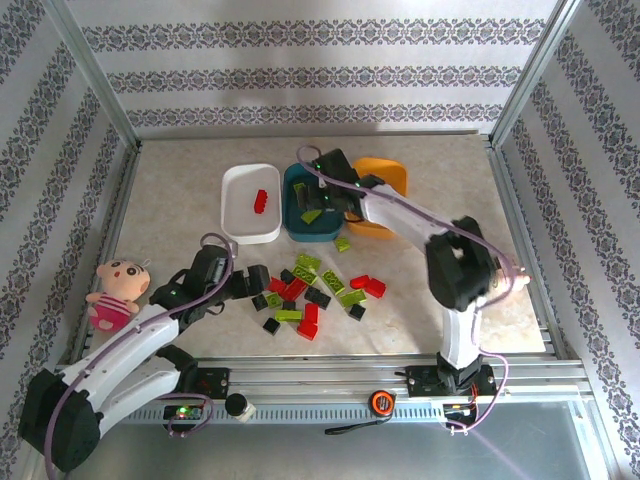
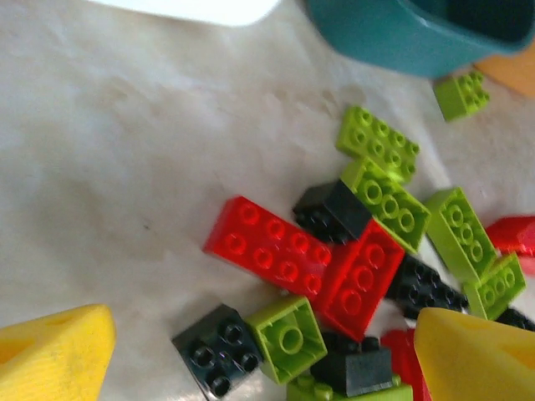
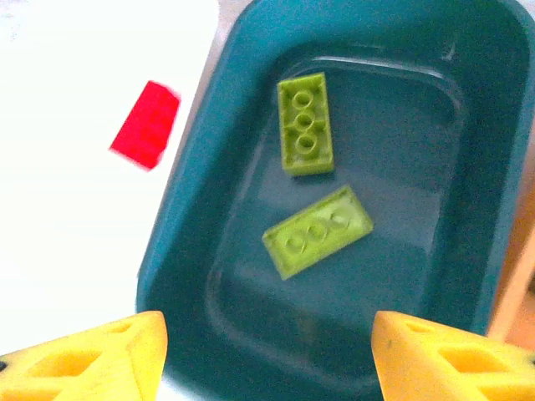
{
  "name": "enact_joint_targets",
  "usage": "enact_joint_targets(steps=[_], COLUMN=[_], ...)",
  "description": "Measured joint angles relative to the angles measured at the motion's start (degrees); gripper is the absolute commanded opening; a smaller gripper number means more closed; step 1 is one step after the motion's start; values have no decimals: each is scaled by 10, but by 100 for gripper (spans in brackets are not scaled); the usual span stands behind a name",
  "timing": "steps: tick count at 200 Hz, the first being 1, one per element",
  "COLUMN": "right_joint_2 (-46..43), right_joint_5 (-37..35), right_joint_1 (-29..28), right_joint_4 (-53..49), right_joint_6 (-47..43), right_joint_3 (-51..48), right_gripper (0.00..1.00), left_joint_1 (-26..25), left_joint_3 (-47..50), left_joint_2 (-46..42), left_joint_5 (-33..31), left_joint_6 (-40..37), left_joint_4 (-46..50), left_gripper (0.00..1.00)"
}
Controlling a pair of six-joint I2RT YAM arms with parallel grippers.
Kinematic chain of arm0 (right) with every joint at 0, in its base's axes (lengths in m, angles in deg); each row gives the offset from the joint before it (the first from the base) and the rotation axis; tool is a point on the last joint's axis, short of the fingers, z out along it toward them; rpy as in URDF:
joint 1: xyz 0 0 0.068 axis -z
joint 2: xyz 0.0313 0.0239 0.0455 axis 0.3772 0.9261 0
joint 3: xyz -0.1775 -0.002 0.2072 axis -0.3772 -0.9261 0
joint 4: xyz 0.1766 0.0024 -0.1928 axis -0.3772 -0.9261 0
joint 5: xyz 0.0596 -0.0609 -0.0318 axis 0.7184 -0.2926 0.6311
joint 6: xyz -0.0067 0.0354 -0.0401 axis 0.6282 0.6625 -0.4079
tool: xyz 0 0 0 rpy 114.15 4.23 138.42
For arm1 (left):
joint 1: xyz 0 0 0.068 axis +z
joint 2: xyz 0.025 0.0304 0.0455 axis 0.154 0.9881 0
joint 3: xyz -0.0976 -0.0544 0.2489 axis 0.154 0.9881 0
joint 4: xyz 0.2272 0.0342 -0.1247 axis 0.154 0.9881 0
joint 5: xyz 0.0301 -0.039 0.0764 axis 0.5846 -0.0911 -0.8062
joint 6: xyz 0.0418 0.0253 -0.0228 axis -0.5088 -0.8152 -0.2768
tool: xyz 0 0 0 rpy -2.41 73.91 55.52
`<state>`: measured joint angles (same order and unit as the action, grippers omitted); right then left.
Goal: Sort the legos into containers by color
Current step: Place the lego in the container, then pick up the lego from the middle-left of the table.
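Hovering right above the teal tub, the right fingers were spread wide with nothing between them. Directly below, two lime green bricks lay flat on the tub floor, close together but not touching. Next door, the white tub had a single red brick in it, roughly in the middle. The orange tub sat on the other side of the teal one, with the right arm stretched across it, so I couldn't see what it held. One stray lime brick sat on the worktop just in front of the teal tub.

Over on the other side, the left fingers were spread wide too and weren't pinching anything. They were a little way above the worktop at the left edge of the loose pile of legos. In the wrist view, a black brick and a small lime one lay between the tips. Behind those were two long red bricks touching at a corner, then more lime and black ones jumbled together. The pile sat on the worktop between the two arms, near the tubs but apart from them. A pink plush doll lay off by the left edge, well away from everything.
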<state>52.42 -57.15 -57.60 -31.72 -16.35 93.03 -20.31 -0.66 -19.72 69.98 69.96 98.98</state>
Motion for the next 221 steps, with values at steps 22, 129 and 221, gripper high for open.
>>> enact_joint_targets(steps=[22,129,221], right_joint_2=[-90,-240,-299], right_joint_5=[-6,-33,-32], right_joint_1=[-17,5,24], right_joint_4=[32,64,73], right_joint_6=[3,26,28], right_joint_3=[-116,-311,-328], right_gripper=[67,68,68], left_joint_1=[-63,-300,-301], left_joint_3=[-3,-11,-47], left_joint_2=[1,120,232], left_joint_5=[-12,-117,-129], left_joint_6=[-2,47,31], left_joint_4=[19,104,65], left_gripper=[87,62,30])
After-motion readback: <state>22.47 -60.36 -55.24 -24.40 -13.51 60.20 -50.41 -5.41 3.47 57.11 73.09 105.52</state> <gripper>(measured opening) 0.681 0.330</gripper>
